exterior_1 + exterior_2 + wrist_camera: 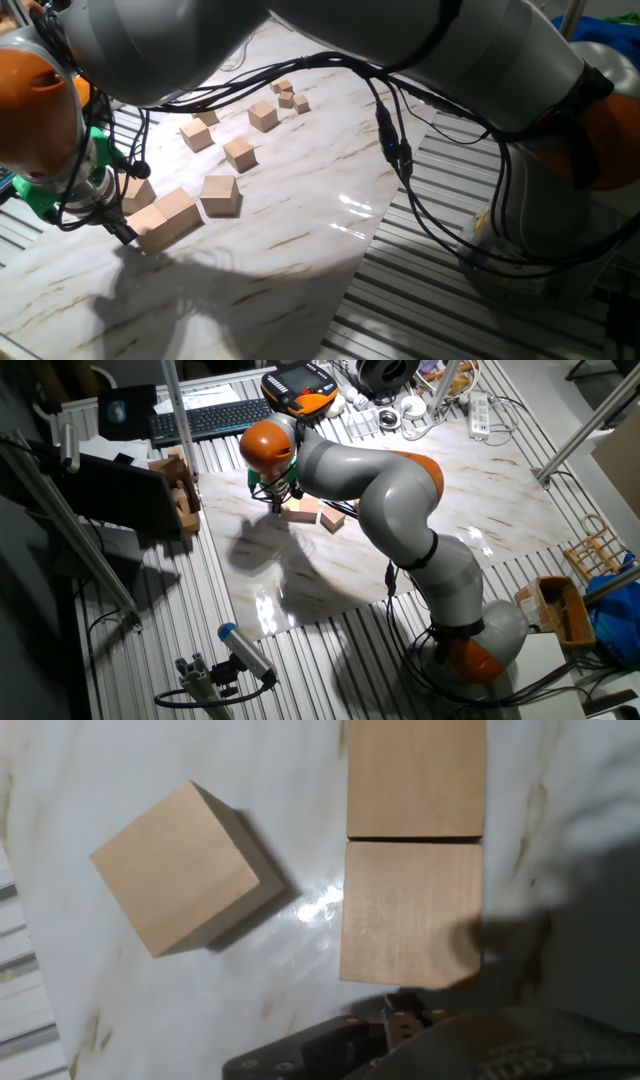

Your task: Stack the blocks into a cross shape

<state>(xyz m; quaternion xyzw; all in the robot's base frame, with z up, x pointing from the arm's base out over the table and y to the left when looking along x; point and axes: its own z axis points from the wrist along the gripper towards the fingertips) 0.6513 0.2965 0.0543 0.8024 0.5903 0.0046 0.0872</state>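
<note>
Blocks point(412, 915): rigid, light, smooth wood, likely slippery; pinch opposite flat faces mid-height; gripper point(118, 226) finger spacing not discernible.

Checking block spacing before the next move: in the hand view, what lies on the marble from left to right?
Tilted lone block → bare marble gap → two blocks touching edge to edge, one above the other in the picture.

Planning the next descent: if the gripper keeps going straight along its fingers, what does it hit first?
Probably the marble table top just beside the two touching blocks, directly below the gripper; depth is unclear.
</note>
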